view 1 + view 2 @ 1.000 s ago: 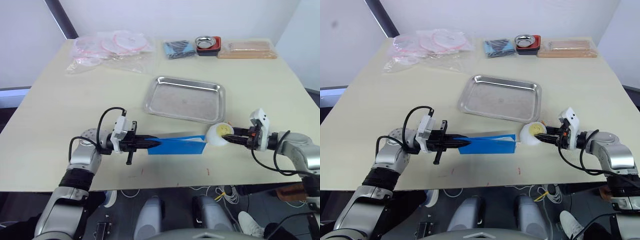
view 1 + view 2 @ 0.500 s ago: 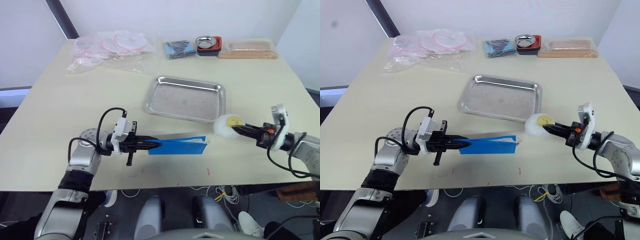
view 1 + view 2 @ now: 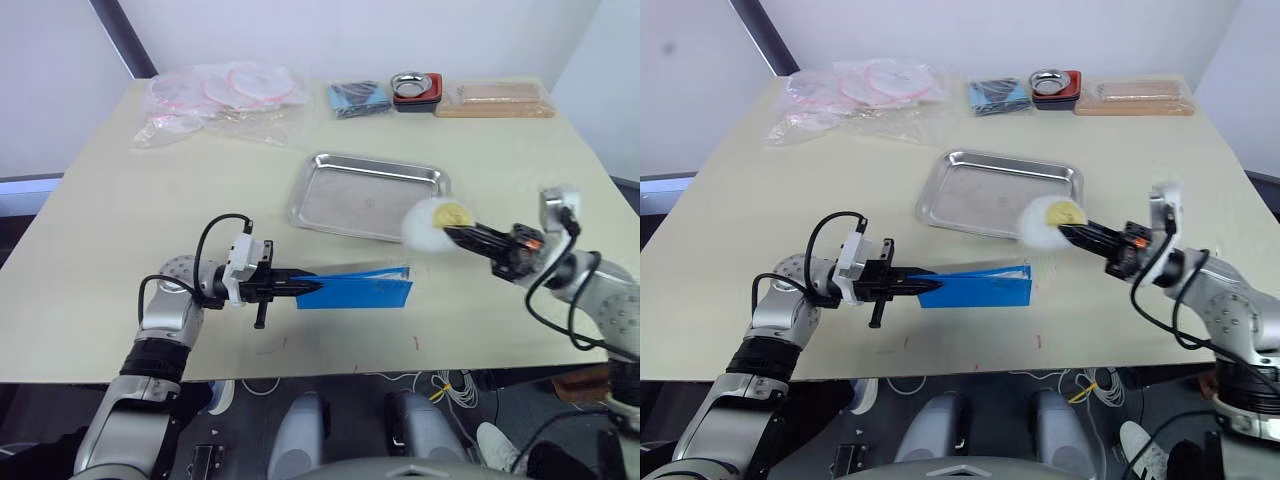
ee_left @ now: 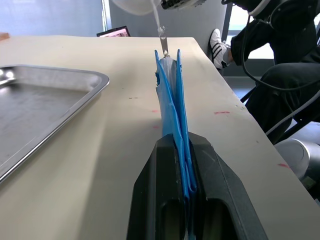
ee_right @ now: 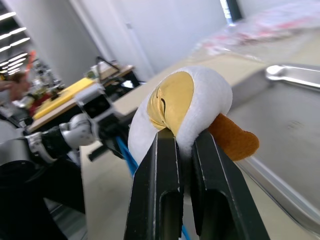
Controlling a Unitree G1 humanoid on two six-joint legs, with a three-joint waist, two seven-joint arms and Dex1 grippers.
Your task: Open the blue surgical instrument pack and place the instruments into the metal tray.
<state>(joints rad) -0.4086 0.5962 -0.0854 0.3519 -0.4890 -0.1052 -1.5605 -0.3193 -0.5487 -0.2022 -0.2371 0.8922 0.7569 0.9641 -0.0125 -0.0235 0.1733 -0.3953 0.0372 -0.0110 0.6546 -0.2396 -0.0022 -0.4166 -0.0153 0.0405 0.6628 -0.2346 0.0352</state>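
Table (image 3: 100,220): left pincer (image 3: 312,288) clamps blue pack (image 3: 365,290).

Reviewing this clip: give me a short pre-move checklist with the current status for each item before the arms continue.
1. Left gripper shut on the blue surgical instrument pack: ok.
2. Pack opened: not ok; it stands on edge with its layers close together.
3. Instruments in the metal tray: not ok; the tray holds none.
4. Right gripper free for the pack: not ok; it is shut on a white and yellow plush toy.
5. Toy clear of the tray: not ok; it hangs over the tray's near right corner.
6. Instruments still inside the pack: cannot tell.
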